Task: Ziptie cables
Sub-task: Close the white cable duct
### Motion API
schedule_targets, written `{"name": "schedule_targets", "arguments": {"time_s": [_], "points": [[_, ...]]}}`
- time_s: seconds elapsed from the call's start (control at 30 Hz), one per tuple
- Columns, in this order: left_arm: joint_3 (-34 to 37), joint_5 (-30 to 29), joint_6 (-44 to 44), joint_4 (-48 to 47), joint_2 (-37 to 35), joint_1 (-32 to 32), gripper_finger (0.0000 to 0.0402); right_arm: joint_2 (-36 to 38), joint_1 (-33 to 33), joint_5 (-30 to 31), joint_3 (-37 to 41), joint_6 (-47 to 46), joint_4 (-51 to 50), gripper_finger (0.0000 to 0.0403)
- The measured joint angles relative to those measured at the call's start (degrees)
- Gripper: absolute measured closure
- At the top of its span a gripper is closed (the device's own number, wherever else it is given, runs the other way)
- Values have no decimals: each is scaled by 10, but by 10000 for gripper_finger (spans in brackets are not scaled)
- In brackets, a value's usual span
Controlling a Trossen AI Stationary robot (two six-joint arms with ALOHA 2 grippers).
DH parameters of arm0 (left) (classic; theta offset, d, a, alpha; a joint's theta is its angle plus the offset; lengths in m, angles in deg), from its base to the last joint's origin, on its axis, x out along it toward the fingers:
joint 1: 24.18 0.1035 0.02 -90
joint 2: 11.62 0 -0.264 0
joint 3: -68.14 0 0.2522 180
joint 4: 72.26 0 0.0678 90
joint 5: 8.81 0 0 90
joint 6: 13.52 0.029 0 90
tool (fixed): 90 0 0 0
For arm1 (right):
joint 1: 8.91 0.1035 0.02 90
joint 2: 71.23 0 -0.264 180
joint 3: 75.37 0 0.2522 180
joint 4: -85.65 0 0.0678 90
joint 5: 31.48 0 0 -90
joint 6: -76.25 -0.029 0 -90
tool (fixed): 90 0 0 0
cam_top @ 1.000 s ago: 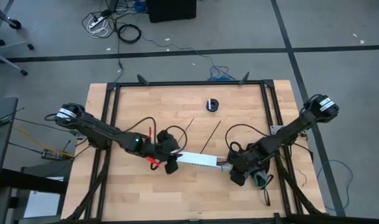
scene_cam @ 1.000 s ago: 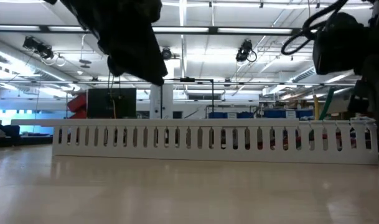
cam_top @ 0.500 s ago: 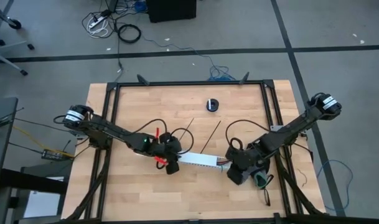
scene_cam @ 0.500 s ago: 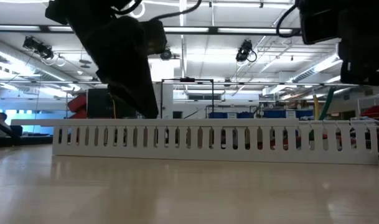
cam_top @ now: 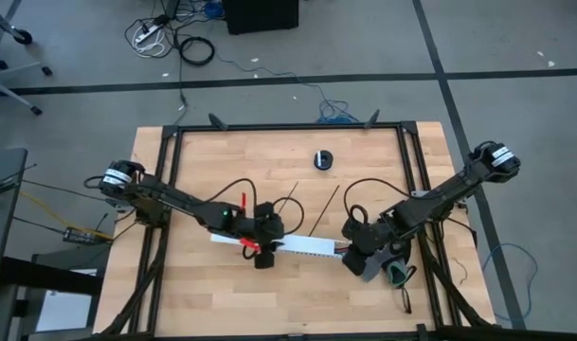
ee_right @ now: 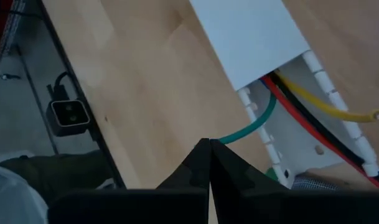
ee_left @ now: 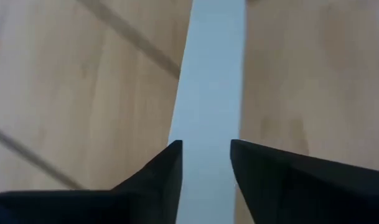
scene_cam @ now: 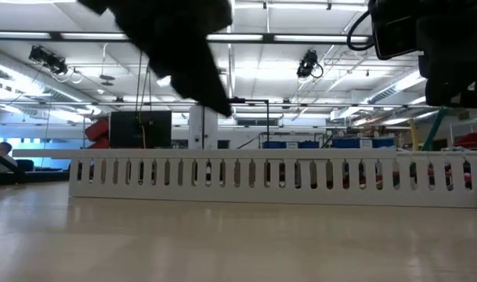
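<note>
Left gripper (cam_top: pixel 262 254) over the middle of the white slotted channel (cam_top: pixel 302 245), fingers (ee_left: pixel 158 177) above its flat white cover, parted to about its width. Right gripper (cam_top: pixel 356 254) at the 3 o'clock end, clenched on the green cable. Cables (ee_right: pixel 301 106) (red, yellow, green, black here) spill from that open end. Two zipties (cam_top: pixel 322 207) lie on the table (cam_top: pixel 231 161), toward 12 o'clock of the channel.
</note>
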Motion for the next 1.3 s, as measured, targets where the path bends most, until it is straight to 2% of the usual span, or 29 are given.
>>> {"name": "schedule_targets", "arguments": {"time_s": [0.17,0.3,0.43,0.67,0.83,1.03,1.3], "points": [[-70,5,30,-17,0,0,231,15,15,16,-1,-22,-19,402],[-110,33,31,-42,22,7,194,45,39,82,-1,-91,-124,402],[-148,61,31,-53,79,20,166,64,57,78,-1,-152,-190,402],[-258,65,82,-93,171,24,156,60,96,74,41,-236,-160,403],[-317,101,97,-149,231,30,156,61,113,80,93,-270,-93,403],[-345,101,105,-146,254,30,156,61,131,105,121,-287,-37,403],[-345,59,109,-146,255,45,156,61,133,113,122,-272,-13,403]]}}
